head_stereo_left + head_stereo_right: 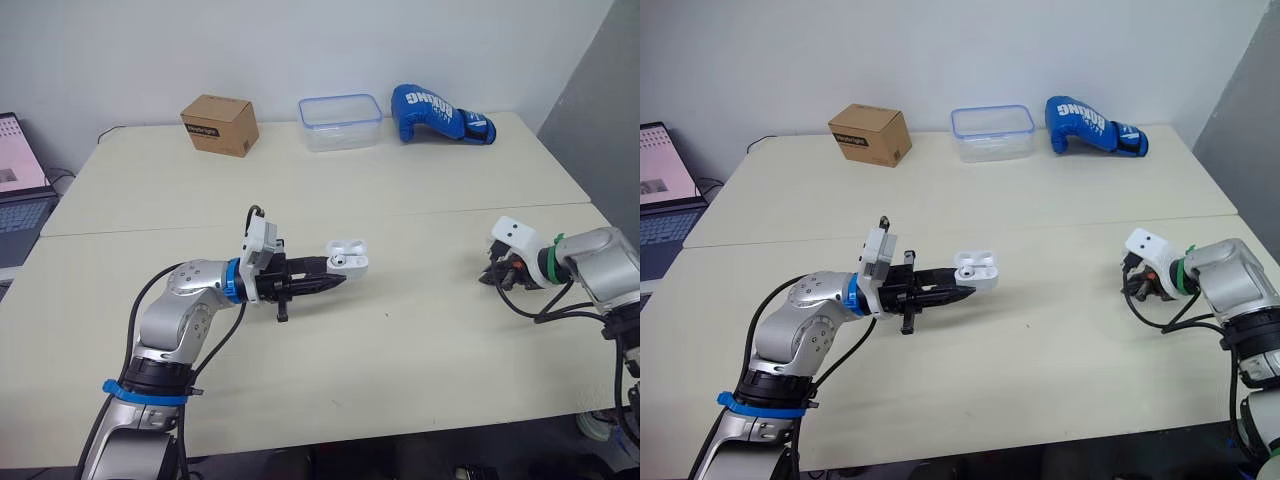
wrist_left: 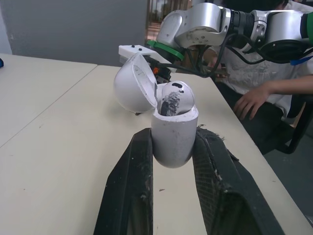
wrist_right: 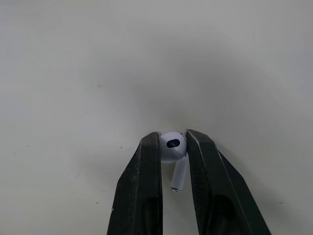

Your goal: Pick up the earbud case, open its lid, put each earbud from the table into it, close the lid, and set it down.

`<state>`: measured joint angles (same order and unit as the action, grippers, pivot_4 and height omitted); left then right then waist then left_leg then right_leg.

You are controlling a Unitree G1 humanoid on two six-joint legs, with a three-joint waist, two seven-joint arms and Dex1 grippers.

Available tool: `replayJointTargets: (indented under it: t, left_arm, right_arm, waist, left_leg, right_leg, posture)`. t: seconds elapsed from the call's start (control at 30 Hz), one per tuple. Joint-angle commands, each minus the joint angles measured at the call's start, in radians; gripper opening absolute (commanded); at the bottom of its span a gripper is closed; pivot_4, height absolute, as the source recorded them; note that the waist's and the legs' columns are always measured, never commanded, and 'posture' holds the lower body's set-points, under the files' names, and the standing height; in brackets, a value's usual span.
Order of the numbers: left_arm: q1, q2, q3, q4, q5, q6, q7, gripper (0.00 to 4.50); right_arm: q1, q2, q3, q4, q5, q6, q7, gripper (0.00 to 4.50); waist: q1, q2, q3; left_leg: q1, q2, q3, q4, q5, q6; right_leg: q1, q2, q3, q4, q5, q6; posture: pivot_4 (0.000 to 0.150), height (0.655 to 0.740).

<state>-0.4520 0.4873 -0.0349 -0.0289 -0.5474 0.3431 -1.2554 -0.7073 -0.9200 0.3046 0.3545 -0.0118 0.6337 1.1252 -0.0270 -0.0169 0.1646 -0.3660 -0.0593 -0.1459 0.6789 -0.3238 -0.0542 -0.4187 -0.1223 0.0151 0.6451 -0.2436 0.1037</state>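
A big pale tabletop (image 1: 400, 360) fills the room in front of me. It is made of two tables pushed together. A person (image 2: 264, 83) in a white top sits past its edge on the robot's right, with one hand resting low.

A laptop (image 1: 20, 195) with a lit screen sits off the robot's left side. Along the far edge, well away from the arms, three things stand in a row. There is a blue boxing glove (image 1: 440, 113) with white letters that end in "ING". There is a brown cardboard box (image 1: 220, 124) with a dark label too small to read. Between them is a see-through plastic tub (image 1: 340, 130) with a blue rim.

The left pincer (image 1: 338, 278) reaches out flat over the middle of the tabletop and points toward the other arm. It is closed tight on the white earbud case (image 2: 174, 137), one finger on each side. The case stands about upright, long way level, mouth up. Its lid (image 2: 132, 83) is swung open to one side. One earbud (image 2: 175, 98) sits inside with its round head poking out.

The right pincer (image 3: 172, 136) is well apart, low over the tabletop near the robot's right edge, pointing down. It is nearly closed and pinches the second earbud (image 3: 173, 149). The round head is between the fingertips, and the thin stem runs back along the fingers. I cannot tell if it touches the tabletop.
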Motion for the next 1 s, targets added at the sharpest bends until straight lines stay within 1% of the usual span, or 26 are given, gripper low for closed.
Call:
replayJointTargets:
  t: [0.03,0.17,0.3,0.47,0.67,0.93,1.0]
  left_arm:
    - [-0.017,0.001,0.005,-0.021,-0.011,-0.008,0.0,0.77]
    - [-0.019,0.001,0.001,-0.018,-0.008,-0.011,-0.003,0.77]
    - [-0.024,-0.002,-0.004,-0.012,-0.002,-0.02,-0.005,0.77]
    - [-0.024,-0.007,-0.01,-0.009,0.003,-0.033,-0.004,0.77]
    - [-0.012,-0.009,-0.012,-0.024,0.005,-0.043,0.007,0.77]
    - [0.004,-0.004,-0.01,-0.04,0.005,-0.045,0.02,0.77]
    - [0.005,-0.004,-0.01,-0.041,0.004,-0.045,0.023,0.77]
  right_arm:
    - [0.03,-0.052,0.007,-0.052,-0.028,-0.038,0.048,0.37]
    - [0.032,-0.095,0.038,-0.169,-0.058,-0.1,0.121,0.37]
    - [-0.021,-0.07,0.092,-0.252,-0.104,-0.101,0.169,0.37]
    - [-0.053,-0.036,0.161,-0.31,-0.152,-0.101,0.22,0.37]
    - [-0.067,0.009,0.22,-0.304,-0.212,-0.125,0.238,0.37]
    - [-0.063,0.02,0.222,-0.288,-0.233,-0.15,0.26,0.37]
    - [-0.06,0.022,0.222,-0.288,-0.236,-0.152,0.267,1.13]
  waist:
    - [0.001,0.0,0.0]
    - [-0.002,0.0,0.0]
    - [-0.008,0.0,0.0]
    - [-0.005,0.0,0.0]
    - [-0.003,0.0,0.0]
    - [-0.003,0.0,0.0]
    - [-0.003,0.0,0.0]
  left_leg:
    - [0.0,0.0,0.0,0.0,0.0,0.0]
    - [0.0,0.0,0.001,0.0,0.0,0.0]
    - [0.0,0.001,0.002,0.0,0.0,0.0]
    - [0.0,0.001,0.001,-0.001,0.0,0.0]
    - [0.0,0.0,0.001,0.0,0.0,0.0]
    - [0.0,0.001,0.001,0.0,0.0,0.0]
    - [0.0,0.0,0.001,0.0,0.0,0.0]
  right_leg:
    - [0.0,0.0,0.0,0.0,0.0,0.0]
    - [-0.001,0.0,0.0,0.0,0.0,0.0]
    - [-0.001,0.0,0.001,0.001,0.0,0.0]
    - [-0.001,0.0,0.0,0.0,0.0,0.0]
    - [-0.001,0.0,0.0,0.0,0.0,0.0]
    - [-0.001,0.0,0.0,0.0,0.0,0.0]
    - [-0.001,0.0,0.0,0.0,0.0,0.0]
  posture:
    - [0.15,0.7307]
    - [0.15,0.7307]
    - [0.15,0.7307]
    - [0.15,0.7307]
    - [0.15,0.7307]
    - [0.15,0.7307]
    - [0.15,0.7307]
